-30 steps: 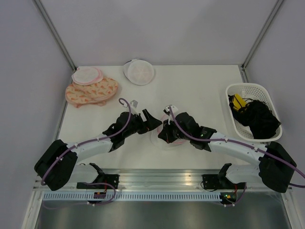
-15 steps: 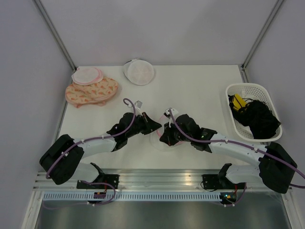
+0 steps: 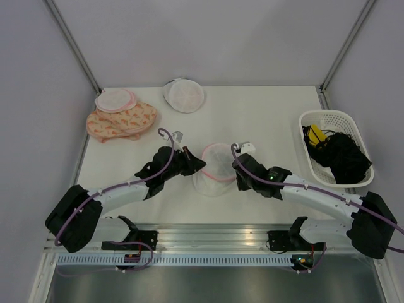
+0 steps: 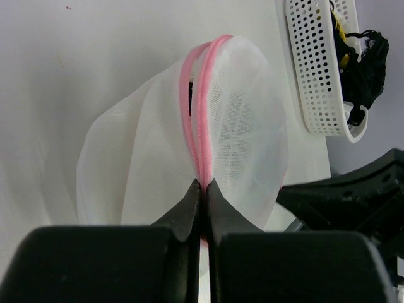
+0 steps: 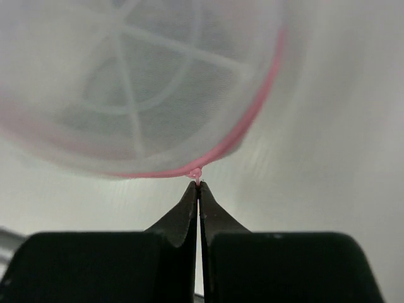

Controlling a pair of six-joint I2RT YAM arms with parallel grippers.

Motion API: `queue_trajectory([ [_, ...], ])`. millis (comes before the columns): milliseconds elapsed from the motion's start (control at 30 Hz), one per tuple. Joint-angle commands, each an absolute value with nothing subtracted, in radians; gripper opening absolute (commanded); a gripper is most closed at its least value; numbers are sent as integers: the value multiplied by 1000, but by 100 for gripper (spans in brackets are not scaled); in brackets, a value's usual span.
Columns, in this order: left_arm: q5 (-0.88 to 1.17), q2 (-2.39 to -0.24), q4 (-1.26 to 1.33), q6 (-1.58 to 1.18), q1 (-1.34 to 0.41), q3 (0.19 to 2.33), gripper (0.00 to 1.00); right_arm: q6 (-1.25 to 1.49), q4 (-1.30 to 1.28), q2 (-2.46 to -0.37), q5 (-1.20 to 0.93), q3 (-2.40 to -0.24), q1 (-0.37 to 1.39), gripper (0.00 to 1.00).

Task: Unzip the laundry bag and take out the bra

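As right claw (image 5: 198, 189) moved right pinching zipper pull (image 5: 197, 172), left claw (image 4: 202, 189) clamps laundry bag (image 3: 215, 166) rim: unzipping started.

The white desk (image 3: 265, 113) carries a white perforated plastic basket (image 3: 334, 114) against its right edge. The basket holds a heap of black clothing (image 3: 346, 158), with a yellow item (image 3: 316, 134) at its left side. Near the far left corner lies an orange patterned cloth (image 3: 129, 120). A pink-edged round mesh case (image 3: 115, 100) rests on the far part of that cloth. A plain white round mesh case (image 3: 184, 95) sits at the far edge, just right of the cloth and apart from it. A metal rail (image 3: 208, 235) runs along the near edge.
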State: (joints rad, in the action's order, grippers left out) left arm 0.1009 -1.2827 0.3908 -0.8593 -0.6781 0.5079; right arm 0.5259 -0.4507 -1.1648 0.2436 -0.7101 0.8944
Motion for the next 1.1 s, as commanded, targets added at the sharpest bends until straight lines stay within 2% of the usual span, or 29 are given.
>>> queue_trajectory([
  [0, 162, -1301, 377, -752, -664, 563, 2, 618, -623, -1230, 613, -810, 882, 0],
  [167, 239, -1339, 324, -663, -650, 627, 2, 687, -626, -1406, 860, -929, 825, 0],
  [400, 411, -1414, 286, -543, -585, 702, 2, 649, -558, -1548, 890, -1005, 750, 0],
  [467, 381, -1437, 244, -543, -568, 739, 28, 621, -513, -1533, 844, -983, 749, 0],
  [500, 364, -1436, 238, -555, -560, 741, 48, 612, -490, -1504, 781, -968, 750, 0],
  [533, 307, -1416, 238, -586, -560, 732, 73, 600, -467, -1485, 752, -930, 750, 0],
  [567, 278, -1395, 239, -603, -560, 720, 79, 592, -450, -1470, 717, -913, 750, 0],
  [667, 151, -1294, 238, -682, -561, 657, 91, 569, -391, -1402, 586, -859, 750, 0],
  [733, 105, -1235, 235, -742, -566, 605, 94, 528, -356, -1349, 429, -822, 750, 1],
  [900, 84, -1111, 261, -842, -624, 534, 96, 448, -172, -1197, -33, -736, 750, 0],
  [967, 101, -1104, 302, -877, -646, 515, 96, 439, -135, -1161, -154, -710, 750, 0],
  [1067, 106, -1130, 321, -902, -683, 525, 96, 425, -124, -1132, -215, -710, 750, 0],
])
